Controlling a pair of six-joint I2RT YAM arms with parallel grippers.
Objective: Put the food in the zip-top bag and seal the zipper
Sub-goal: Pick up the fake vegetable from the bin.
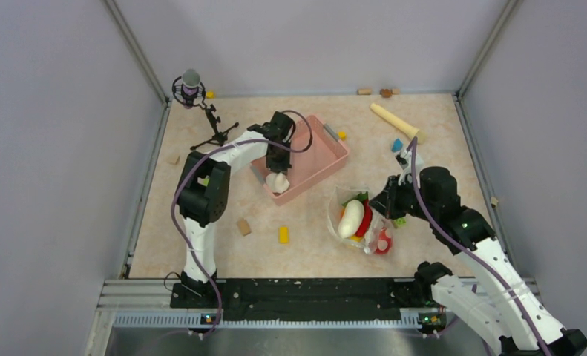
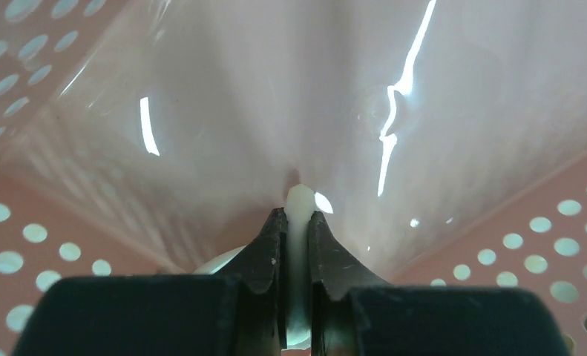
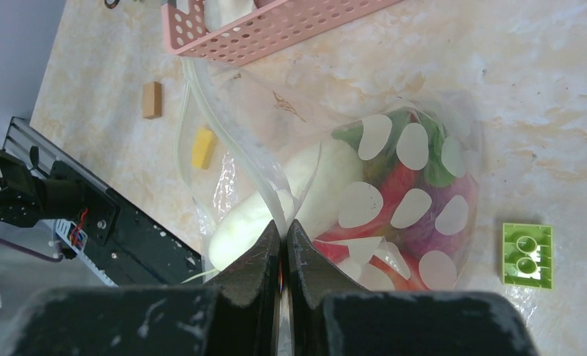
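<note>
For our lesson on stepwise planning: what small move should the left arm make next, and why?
Probably lift the white piece out of the pink basket: the left gripper is shut on it, while the right gripper holds the zip-top bag by its edge.

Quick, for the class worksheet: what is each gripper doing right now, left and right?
Left gripper: closed on a white food piece.
Right gripper: closed, pinching the edge of the bag.
</note>
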